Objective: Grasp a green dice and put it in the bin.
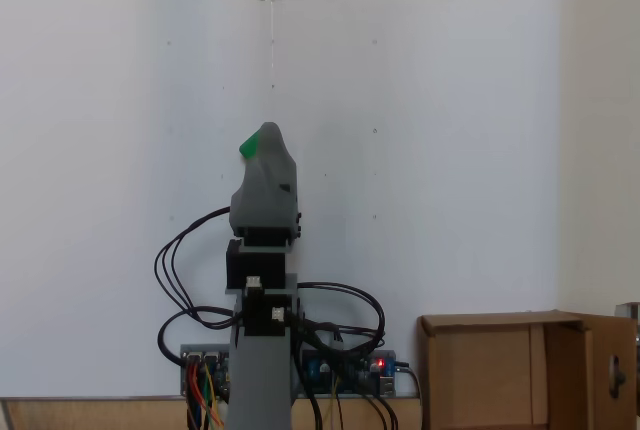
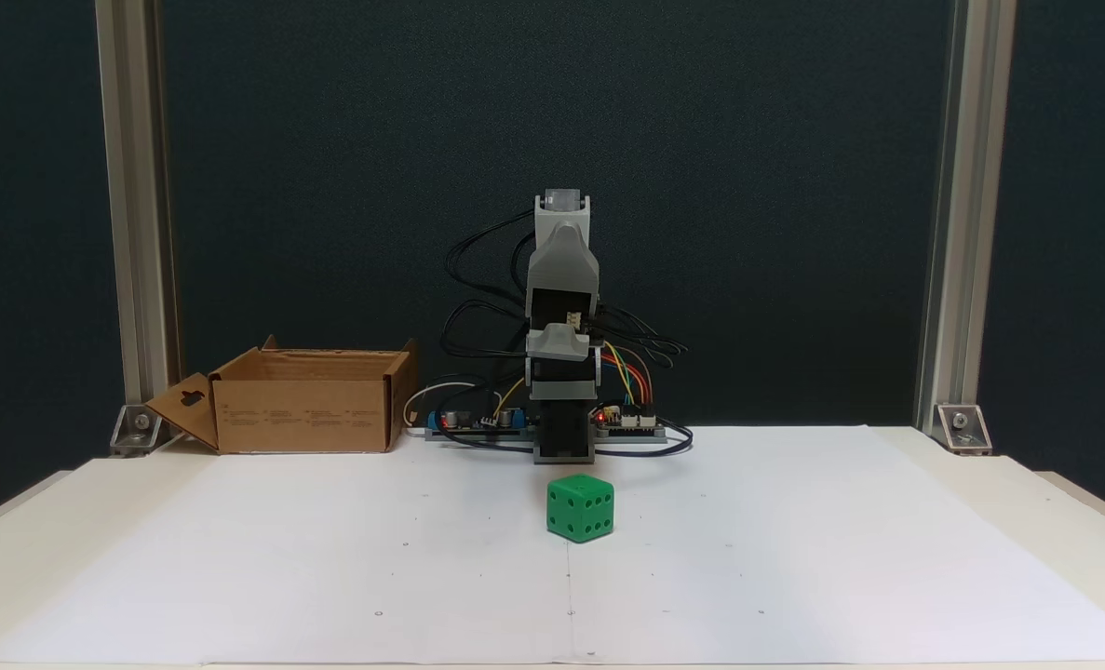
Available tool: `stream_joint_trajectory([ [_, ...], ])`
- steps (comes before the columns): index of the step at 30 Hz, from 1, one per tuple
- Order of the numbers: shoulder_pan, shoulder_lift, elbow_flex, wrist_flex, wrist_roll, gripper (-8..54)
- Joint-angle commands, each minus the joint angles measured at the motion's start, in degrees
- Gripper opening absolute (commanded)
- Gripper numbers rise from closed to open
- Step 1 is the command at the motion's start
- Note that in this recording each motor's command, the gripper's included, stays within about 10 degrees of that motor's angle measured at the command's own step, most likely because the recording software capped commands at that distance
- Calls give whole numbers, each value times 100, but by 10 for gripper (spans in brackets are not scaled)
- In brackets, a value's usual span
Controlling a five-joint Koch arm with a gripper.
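Note:
The green dice (image 2: 580, 507) is a small bright green cube with dark pips, resting on the white paper just in front of the arm's base. In a fixed view from above, only a corner of the dice (image 1: 247, 146) peeks out beside my gripper (image 1: 267, 134). The grey jaws are part open and holding nothing, well above the dice. The arm (image 2: 561, 279) stands folded upright over its base. The bin (image 2: 305, 400) is an open brown cardboard box beside the base, also seen as the bin (image 1: 520, 375) at the lower right.
Circuit boards and looped cables (image 2: 626, 372) sit around the arm's base. Aluminium posts (image 2: 138, 233) stand at the back corners of the table. White paper (image 2: 794, 558) covers the tabletop around the dice.

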Motion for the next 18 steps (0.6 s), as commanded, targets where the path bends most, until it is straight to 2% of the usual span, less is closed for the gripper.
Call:
stream_joint_trajectory([
  [1, 1000, 545, 1000, -1000, -360, 453],
  [3, 1925, 545, 1703, -1310, -360, 453],
  [8, 1934, 545, 1721, -1301, -360, 453],
  [18, 1890, 105, -352, 26, -369, 453],
])
